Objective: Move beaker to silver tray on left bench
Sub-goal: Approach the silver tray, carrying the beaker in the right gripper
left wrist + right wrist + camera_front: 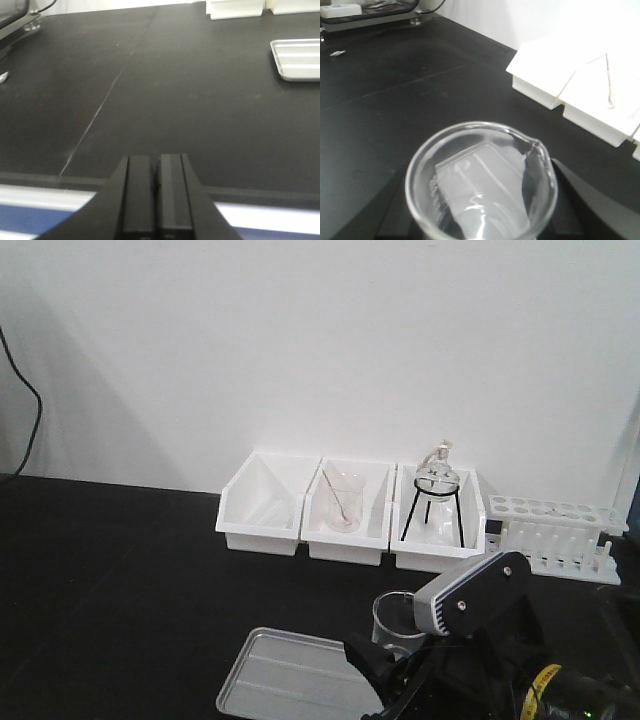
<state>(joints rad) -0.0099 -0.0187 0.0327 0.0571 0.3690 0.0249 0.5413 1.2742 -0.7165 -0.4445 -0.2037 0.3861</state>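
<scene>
I log: beaker (480,150) in right gripper (485,217), clear glossy glass. Tray (285,680) left of it, dull silver metal. Bench (110,580) beneath, matt black. Bins (262,502) ahead, smooth white plastic.

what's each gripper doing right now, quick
left gripper: closed, holding nothing
right gripper: closed on the beaker

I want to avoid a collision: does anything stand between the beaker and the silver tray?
Nothing visible does. The beaker is at the right end of the silver tray, whose surface is bare.
</scene>
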